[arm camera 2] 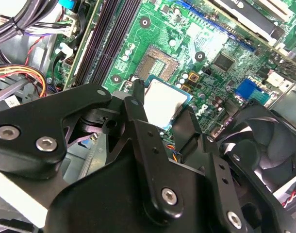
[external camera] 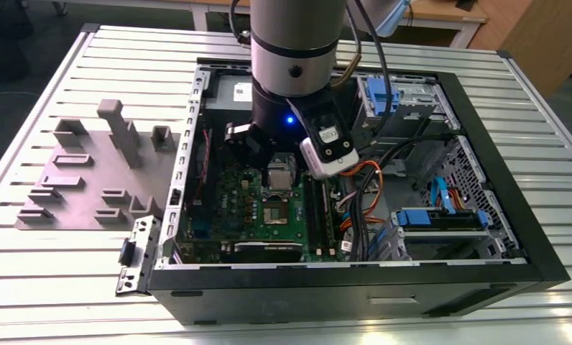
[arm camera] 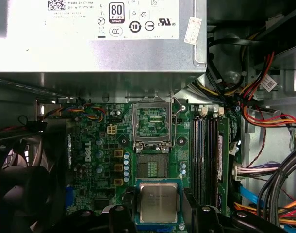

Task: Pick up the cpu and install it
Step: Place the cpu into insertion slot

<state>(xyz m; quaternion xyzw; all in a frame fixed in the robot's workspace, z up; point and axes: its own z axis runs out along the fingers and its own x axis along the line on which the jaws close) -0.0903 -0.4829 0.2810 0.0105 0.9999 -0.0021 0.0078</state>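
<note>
So the claw (arm camera: 158,216) is gripping the cpu (arm camera: 158,201) by two opposite edges. Its black fingers (arm camera 2: 137,104) are pinching the chip flat with the silver lid facing up, and it's hanging just above the green motherboard (arm camera: 90,160) inside the open PC case (external camera: 315,298). In the first wrist view the chip is sitting just short of the empty socket (arm camera: 150,168), not in it, and the socket's contact field is showing bare. The metal socket frame (arm camera: 151,121) is standing flipped open right behind the socket. The RAM slots (arm camera: 206,155) are running along one side of it and a black fan (arm camera: 17,179) is sitting off to the other. Further back, the grey power supply (arm camera: 90,53) with its white label is looming over the board, with orange and red cables (arm camera: 264,107) bunching near it. In the exterior view the case is lying on the slatted metal counter (external camera: 65,287), and a grey parts fixture (external camera: 85,180) is sitting beside it on the exterior view's left.
</note>
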